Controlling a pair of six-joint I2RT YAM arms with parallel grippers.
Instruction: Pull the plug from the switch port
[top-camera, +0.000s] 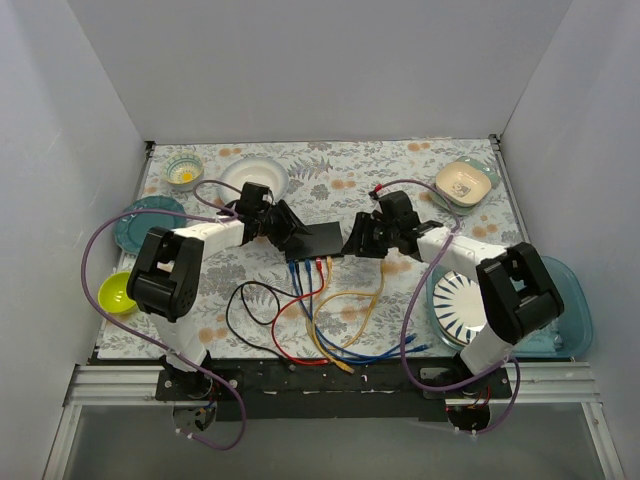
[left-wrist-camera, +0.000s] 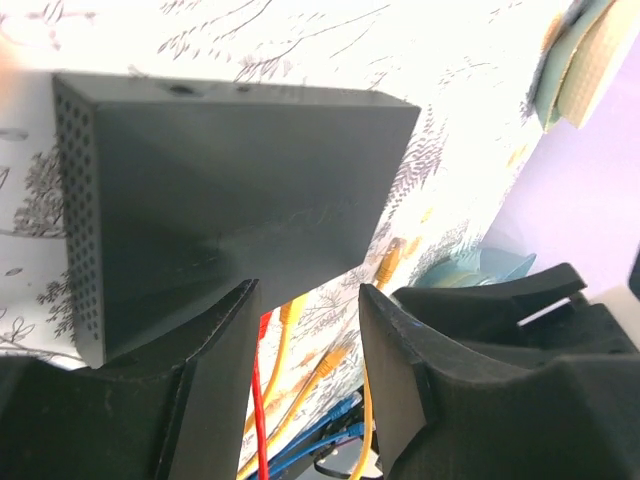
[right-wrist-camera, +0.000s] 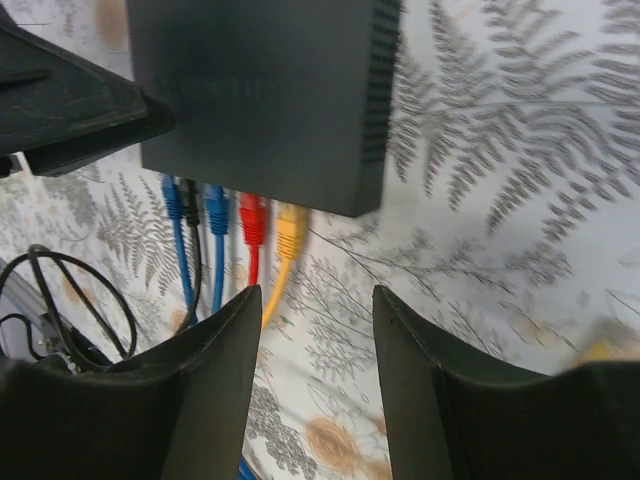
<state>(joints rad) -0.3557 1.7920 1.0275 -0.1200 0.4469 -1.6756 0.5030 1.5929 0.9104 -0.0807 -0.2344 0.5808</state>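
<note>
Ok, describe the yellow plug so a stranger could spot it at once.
Find the flat black switch in the middle of the flowered table. Five plugs line its near edge. The yellow plug is the end one, beside the red plug.

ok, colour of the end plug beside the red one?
Yellow; that plug shows best in the right wrist view.

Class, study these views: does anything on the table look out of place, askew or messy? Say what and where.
Nothing is spilled or broken. The odd one out is the switch, a black box among dishes, lying slightly askew at centre. Its coloured cables sprawl in a loose tangle toward the near edge.
</note>
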